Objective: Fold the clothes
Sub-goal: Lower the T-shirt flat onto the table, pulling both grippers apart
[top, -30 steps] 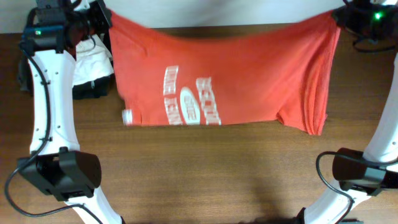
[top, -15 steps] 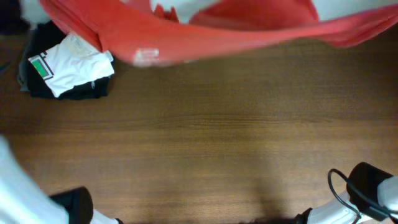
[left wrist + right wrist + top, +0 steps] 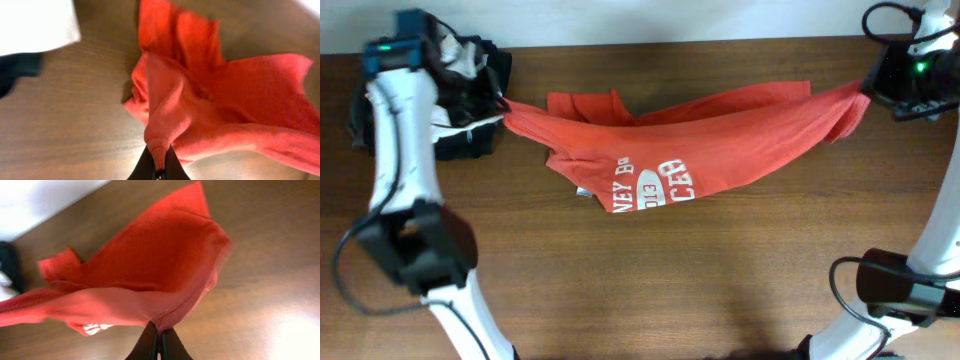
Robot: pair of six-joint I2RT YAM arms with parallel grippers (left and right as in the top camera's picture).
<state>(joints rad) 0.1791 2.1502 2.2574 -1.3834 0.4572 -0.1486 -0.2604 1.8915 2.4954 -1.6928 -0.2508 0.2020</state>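
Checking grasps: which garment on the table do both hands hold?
The red-orange T-shirt, stretched between the left hand and the right hand; the black pile lies unheld.

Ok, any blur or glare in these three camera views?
Overhead: mostly sharp, with the white lettering on the T-shirt legible. Left wrist: soft throughout, and the white garment is washed out. Right wrist: the shirt's right edge is blurred, and there is bright glare on the table at lower right.

The T-shirt (image 3: 720, 150) stretches along the counter's (image 3: 650, 280) far edge, from the left tool (image 3: 159, 161) beside the folded garments (image 3: 460, 140) in the far-left corner to the right tool (image 3: 159, 339) at the far-right corner.
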